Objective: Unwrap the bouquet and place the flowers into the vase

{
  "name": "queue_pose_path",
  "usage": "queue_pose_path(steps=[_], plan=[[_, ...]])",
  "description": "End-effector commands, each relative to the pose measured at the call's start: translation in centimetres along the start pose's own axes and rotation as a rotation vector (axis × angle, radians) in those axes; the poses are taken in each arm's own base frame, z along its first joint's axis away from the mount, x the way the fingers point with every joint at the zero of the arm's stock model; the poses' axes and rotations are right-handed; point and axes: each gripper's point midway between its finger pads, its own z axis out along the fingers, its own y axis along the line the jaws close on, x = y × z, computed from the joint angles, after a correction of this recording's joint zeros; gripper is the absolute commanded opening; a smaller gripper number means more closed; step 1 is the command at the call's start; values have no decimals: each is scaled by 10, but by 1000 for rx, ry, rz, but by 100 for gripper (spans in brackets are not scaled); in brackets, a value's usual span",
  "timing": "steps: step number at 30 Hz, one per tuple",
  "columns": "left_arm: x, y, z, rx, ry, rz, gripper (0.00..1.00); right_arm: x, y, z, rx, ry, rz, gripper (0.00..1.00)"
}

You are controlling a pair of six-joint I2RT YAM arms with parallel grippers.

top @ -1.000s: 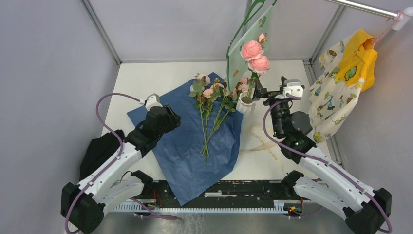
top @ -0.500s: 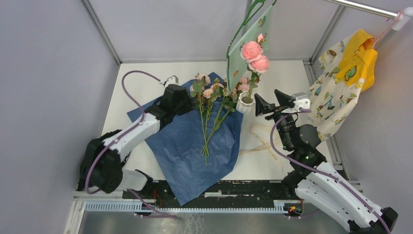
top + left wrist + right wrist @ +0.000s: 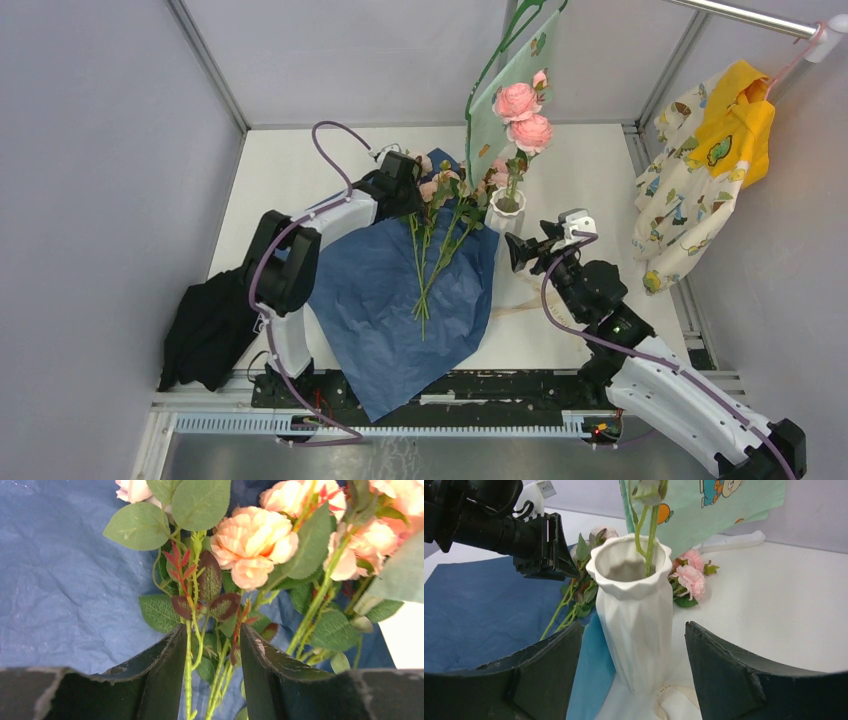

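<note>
Left end effector (image 3: 214,635) stands half open astride the thin green stems of the flowers (image 3: 432,235), just below their peach and pink heads. Its fingers (image 3: 165,670) flank the stems with a gap showing between them. One stem lies against the inner face of the finger on the left of the wrist view, and nothing looks clamped.

The flowers lie on the blue paper (image 3: 380,320), which is spread flat, navy side up, across the middle of the top view. Their heads point to the top of the frame and their stem ends to the bottom.

The vase (image 3: 505,212) stands upright on the desk (image 3: 290,170), just beside the paper's upper right edge. Green stems rise from its mouth to two large pink roses (image 3: 525,115), seen against the green patterned cloth (image 3: 500,130) at upper centre.

The right end effector (image 3: 631,627) gapes wide, aimed at the vase from the lower right — near it, not touching. A cream ribbon (image 3: 530,292) lies loose on the desk at the vase's foot.
</note>
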Motion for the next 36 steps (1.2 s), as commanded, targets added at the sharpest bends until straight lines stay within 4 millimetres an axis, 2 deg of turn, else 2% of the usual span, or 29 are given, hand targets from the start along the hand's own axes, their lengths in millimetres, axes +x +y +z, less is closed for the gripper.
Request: queue_pose_path(steps=[1,5,10,13,16,22,28,36], plan=[[-12,2,15,-50,-32,54,50,-2,-1,-1,1,-22,2,81],[-17,14,25,-131,-43,75,49,4,-1,0,2,-12,-3,81],[-37,22,28,-216,-98,108,48,9,0,2,-4,2,0,81],[-42,30,30,-275,-110,133,47,11,0,2,-1,4,-3,81],[-43,39,34,-309,-113,146,40,13,0,2,-1,11,-5,81],[-35,54,50,-319,-74,140,38,15,0,2,-2,19,-1,81],[-31,49,64,-275,-57,139,38,16,1,2,-6,21,1,81],[-41,41,62,-253,-82,131,40,17,0,2,-1,23,-2,81]])
